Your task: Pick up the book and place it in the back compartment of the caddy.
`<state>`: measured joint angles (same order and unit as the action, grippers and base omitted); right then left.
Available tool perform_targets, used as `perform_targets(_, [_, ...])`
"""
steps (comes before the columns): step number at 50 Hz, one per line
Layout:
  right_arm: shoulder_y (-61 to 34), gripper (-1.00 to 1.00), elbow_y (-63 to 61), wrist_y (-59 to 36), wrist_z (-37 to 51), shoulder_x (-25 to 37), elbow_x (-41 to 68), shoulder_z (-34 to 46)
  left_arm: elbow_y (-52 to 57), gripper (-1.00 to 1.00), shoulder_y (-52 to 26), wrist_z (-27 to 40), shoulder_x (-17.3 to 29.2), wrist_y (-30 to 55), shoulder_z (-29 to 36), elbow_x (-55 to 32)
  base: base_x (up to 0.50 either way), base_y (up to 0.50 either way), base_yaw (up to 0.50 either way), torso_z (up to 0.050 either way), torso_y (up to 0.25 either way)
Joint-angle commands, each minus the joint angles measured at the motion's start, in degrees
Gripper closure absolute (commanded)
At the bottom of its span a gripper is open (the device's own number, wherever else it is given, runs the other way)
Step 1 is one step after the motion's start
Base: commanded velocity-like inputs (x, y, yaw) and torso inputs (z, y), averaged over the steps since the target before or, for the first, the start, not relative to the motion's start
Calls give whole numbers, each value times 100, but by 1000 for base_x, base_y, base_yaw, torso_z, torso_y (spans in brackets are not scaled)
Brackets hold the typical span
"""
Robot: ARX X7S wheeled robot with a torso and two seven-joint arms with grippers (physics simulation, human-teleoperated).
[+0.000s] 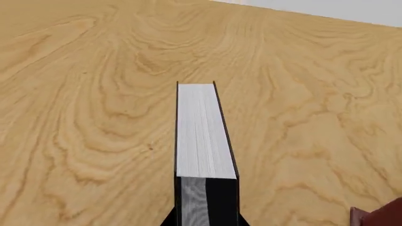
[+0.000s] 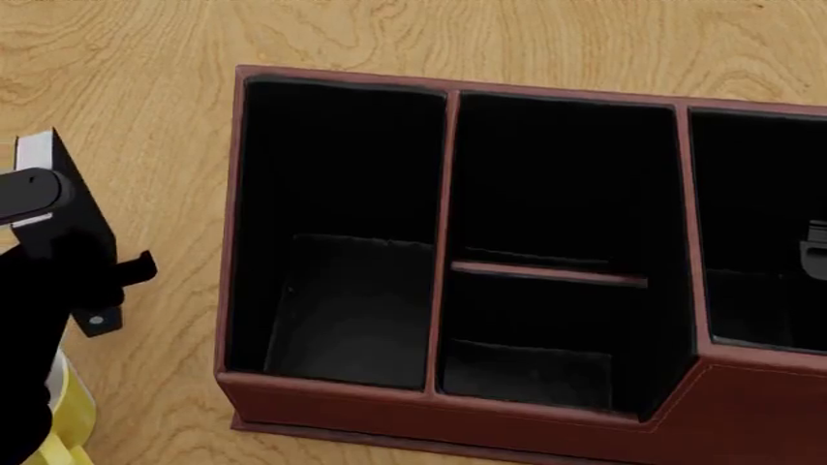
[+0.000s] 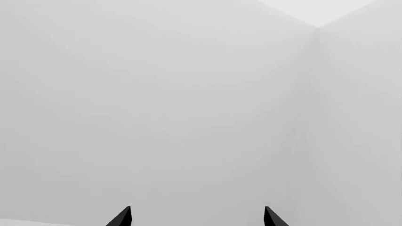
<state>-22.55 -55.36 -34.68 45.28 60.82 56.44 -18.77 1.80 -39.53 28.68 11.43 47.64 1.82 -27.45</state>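
My left gripper (image 1: 206,222) is shut on the book (image 1: 201,132), a black hardcover with a white page block, and holds it edge-up above the wooden table. In the head view the left gripper (image 2: 58,257) and the book (image 2: 72,208) are left of the caddy (image 2: 452,426), apart from it. The caddy is dark red and black inside. Its back compartment (image 2: 556,242) lies beyond the low red cross divider (image 2: 549,273) and is empty. My right gripper (image 3: 197,219) is open and empty, facing a pale wall.
A yellow-and-white mug (image 2: 68,426) stands below the left arm at the table's near left. A corner of the caddy (image 1: 380,214) shows in the left wrist view. A grey part (image 2: 814,247) shows at the right edge over the caddy's right cell.
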Motion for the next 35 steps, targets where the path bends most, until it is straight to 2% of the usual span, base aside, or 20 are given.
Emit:
perform_targets(1, [60, -100, -20, 14, 28, 55, 44, -61, 143, 100, -66, 11, -49, -185, -53, -251, 0, 0, 0, 0, 0])
perform_targets(19, [46, -100, -15, 53, 73, 122, 65, -11, 312, 100, -200, -52, 50, -230, -10, -329, 0, 0, 0, 0, 0])
perform_targets(35, [92, -100, -22, 118, 86, 127, 44, 22, 1093, 100, -362, -278, 488, -84, 81, -477, 0, 0, 0, 0, 2])
